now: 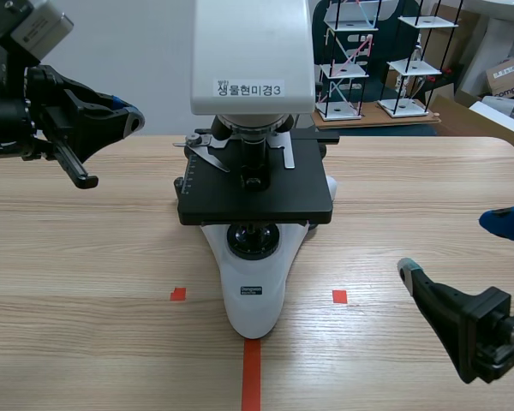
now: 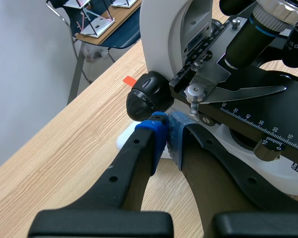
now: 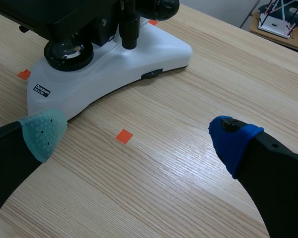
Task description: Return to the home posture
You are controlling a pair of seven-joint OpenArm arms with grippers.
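Near the focus knob (image 2: 149, 96) of the microscope (image 2: 169, 29), we are holding the left gripper (image 2: 168, 136) clenched on nothing, the right gripper (image 3: 138, 135) released over the tabletop (image 3: 188, 163) (both free to retract home).

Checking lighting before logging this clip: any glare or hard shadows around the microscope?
Scene view: even light, the stage casts a soft shadow on the white base. Left wrist view: bright glints on the metal slide clip. Right wrist view: only a faint shadow along the base and a soft patch of glare on the tabletop.
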